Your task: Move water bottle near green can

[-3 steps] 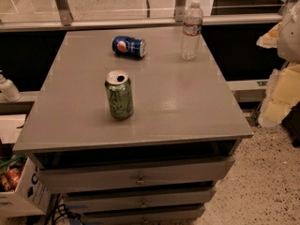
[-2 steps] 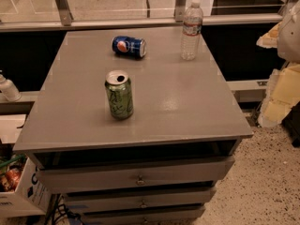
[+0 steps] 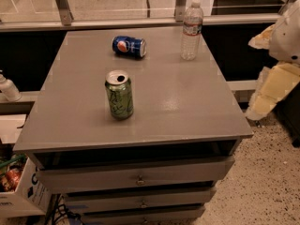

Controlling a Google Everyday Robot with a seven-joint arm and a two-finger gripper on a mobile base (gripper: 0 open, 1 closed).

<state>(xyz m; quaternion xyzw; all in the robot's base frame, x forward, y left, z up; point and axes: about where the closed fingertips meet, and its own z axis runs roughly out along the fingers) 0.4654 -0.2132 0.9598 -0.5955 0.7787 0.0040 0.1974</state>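
The water bottle [image 3: 191, 30], clear and ribbed with a white cap and a white-and-red label, stands upright at the far right of the grey table top [image 3: 187, 107]. The green can [image 3: 119, 94], light green with dark scribbly lettering and an open silver top, stands upright left of the table's middle, well apart from the bottle. My gripper is in view. Its white and cream parts show at the right edge, beside the table and off its top.
A blue Pepsi can [image 3: 129, 46] lies on its side at the far middle of the table. Drawers [image 3: 136, 177] sit under the top. A small white bottle [image 3: 7, 88] stands on a ledge at left. A box [image 3: 18, 191] sits on the floor at lower left.
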